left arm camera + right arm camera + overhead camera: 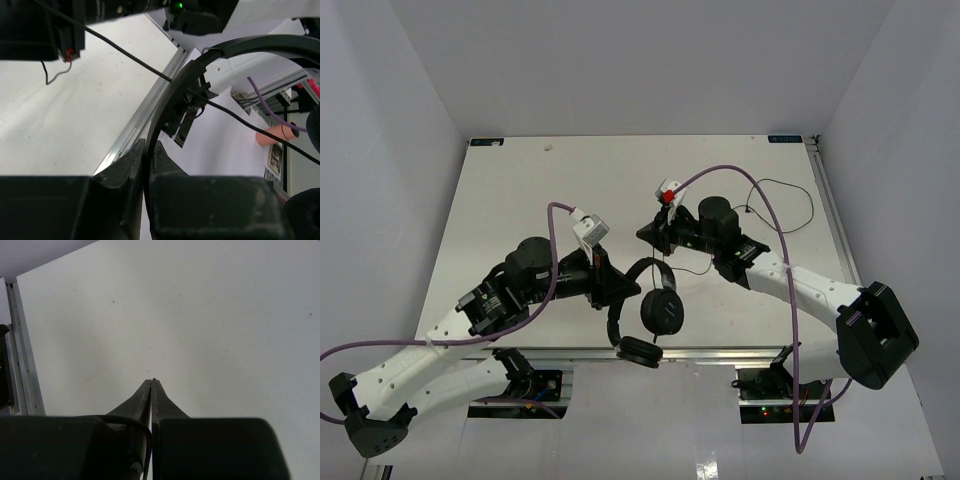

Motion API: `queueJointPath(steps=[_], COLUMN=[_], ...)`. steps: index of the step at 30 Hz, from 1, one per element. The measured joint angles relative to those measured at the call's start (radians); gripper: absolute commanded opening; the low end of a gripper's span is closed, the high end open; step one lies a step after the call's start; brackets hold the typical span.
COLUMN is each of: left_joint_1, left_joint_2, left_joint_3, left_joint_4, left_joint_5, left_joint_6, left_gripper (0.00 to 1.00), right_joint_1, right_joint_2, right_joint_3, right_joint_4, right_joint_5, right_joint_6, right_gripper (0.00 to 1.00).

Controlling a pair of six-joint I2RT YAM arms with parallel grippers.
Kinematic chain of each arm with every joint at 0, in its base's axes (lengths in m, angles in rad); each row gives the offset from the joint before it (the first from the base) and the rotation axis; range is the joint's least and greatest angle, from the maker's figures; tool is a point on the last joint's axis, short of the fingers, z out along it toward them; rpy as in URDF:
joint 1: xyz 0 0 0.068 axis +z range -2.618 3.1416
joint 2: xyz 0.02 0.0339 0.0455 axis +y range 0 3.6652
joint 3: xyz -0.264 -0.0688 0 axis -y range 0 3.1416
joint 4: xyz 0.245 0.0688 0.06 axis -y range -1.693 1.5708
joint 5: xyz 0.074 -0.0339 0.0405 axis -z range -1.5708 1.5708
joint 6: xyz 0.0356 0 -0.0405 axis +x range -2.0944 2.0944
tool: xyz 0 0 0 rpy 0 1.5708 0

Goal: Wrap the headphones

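The black headphones [662, 312] hang over the table's near edge, one earcup above the other [640, 351]. My left gripper [624, 287] is shut on the thin headband; in the left wrist view its jaws [148, 148] pinch the band [235, 46], which arcs up to the right. My right gripper [643, 234] is just behind the headphones, shut on the thin black cord [790, 190], which loops on the table at the right. In the right wrist view the jaws [152, 382] are pressed together, with the cord [120, 416] running in between them lower down. The cord also crosses the left wrist view [125, 52].
The white table [520, 200] ends at an aluminium rail [720, 352] along the near edge. White walls enclose the other sides. Purple robot cables [770, 215] arch over both arms. An orange object [270, 136] lies below the table edge.
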Motion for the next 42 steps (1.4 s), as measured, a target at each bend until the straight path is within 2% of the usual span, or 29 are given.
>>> queueJointPath(steps=[6,12,18,31,36,42], left_joint_1=[0.000,0.000,0.000,0.000,0.000,0.000], left_joint_2=[0.059,0.069,0.104,0.276,0.366,0.427], left_joint_3=[0.001,0.050,0.108,0.114,0.145,0.162], left_joint_4=[-0.085,-0.283,-0.408,-0.501,-0.563,-0.617], left_joint_5=[0.037,-0.128,-0.308,-0.532,-0.689,-0.815], left_joint_6=[0.036,0.088,0.115,0.133,0.088,0.041], left_gripper=[0.00,0.00,0.00,0.00,0.00,0.00], right_joint_1=[-0.007,-0.051,-0.068,-0.066,-0.066,-0.066], right_joint_2=[-0.002,-0.081,-0.146,-0.132,-0.130,-0.154], right_joint_3=[0.068,0.069,0.089,0.159,0.167,0.162], right_joint_4=[-0.032,-0.109,-0.199,-0.363,-0.412,-0.445], right_joint_5=[0.040,0.094,0.132,0.104,0.070,0.044], right_joint_6=[-0.009,-0.029,-0.079,-0.132,-0.139,-0.137], right_gripper=[0.08,0.08,0.08,0.08,0.08,0.08])
